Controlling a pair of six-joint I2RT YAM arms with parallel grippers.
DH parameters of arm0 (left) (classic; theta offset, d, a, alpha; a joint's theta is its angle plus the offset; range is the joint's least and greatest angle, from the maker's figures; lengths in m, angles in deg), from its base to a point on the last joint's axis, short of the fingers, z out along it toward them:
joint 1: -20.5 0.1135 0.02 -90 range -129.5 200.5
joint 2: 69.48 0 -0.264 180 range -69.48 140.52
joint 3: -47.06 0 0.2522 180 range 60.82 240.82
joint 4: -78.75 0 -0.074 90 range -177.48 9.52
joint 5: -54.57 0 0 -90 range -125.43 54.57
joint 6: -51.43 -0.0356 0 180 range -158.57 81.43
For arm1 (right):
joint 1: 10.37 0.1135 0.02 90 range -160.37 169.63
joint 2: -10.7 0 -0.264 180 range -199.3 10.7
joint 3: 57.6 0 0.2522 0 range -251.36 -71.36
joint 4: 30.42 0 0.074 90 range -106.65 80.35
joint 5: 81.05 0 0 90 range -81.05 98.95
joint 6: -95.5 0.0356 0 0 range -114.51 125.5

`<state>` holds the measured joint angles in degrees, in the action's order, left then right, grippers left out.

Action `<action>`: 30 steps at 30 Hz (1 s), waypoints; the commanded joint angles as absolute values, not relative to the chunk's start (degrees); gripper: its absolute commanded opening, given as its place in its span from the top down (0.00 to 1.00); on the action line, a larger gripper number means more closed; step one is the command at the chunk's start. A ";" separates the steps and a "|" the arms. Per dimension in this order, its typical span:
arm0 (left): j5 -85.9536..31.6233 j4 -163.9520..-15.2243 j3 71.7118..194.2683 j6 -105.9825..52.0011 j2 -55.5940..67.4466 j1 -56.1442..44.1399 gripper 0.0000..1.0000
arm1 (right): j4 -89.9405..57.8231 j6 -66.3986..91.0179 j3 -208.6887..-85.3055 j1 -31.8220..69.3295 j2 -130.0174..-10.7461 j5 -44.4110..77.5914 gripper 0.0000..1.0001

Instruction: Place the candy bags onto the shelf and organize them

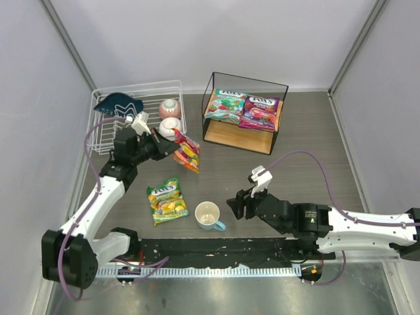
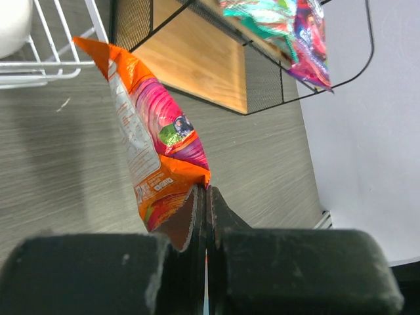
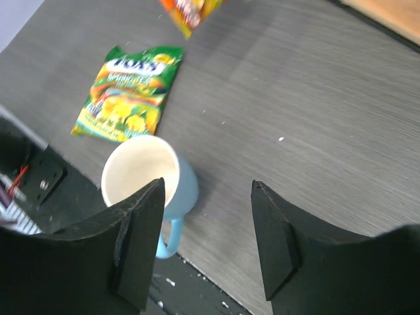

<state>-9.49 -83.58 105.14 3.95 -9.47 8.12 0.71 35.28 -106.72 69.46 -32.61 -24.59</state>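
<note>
the table (image 1: 308, 138) is dark grey with a wood grain, closed in by pale walls (image 1: 197, 33) on three sides. the left gripper (image 2: 205, 197) is pressed together on one corner of the orange-red candy bag (image 2: 154, 138), which hangs near the white wire dish rack (image 1: 105, 141); perhaps it is lifted clear of the table, i cannot tell. the right gripper (image 3: 207, 187) stands spread, just beside the blue mug (image 1: 209, 215). the yellow-green bag (image 1: 167, 201) lies flat on the table. the teal-green bag (image 1: 225, 105) and the purple bag (image 1: 260, 113) lie side by side on the upper board of the shelf (image 1: 230, 134).
</note>
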 commanded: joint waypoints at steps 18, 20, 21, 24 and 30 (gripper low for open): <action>-8.27 -130.38 93.44 18.56 14.54 -1.21 1.00 | 3.91 50.14 -102.74 69.70 -29.29 -44.66 0.35; -8.53 -129.68 91.15 18.03 14.81 -1.47 1.00 | 3.83 51.28 -102.57 69.69 -30.17 -45.27 0.33; -8.62 -129.50 90.36 17.77 15.16 -1.39 1.00 | 3.82 51.46 -102.56 69.61 -30.61 -45.80 0.32; -9.76 -128.27 87.46 16.28 15.68 -1.56 0.92 | 3.91 52.86 -102.74 69.26 -32.28 -47.21 0.29; -10.46 -125.46 85.69 13.64 18.67 -1.83 0.49 | 3.82 58.39 -102.39 64.09 -34.56 -45.55 0.24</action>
<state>-9.41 -124.52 85.66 16.32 17.50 -1.52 4.86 52.24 -102.45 68.04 -33.57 -43.72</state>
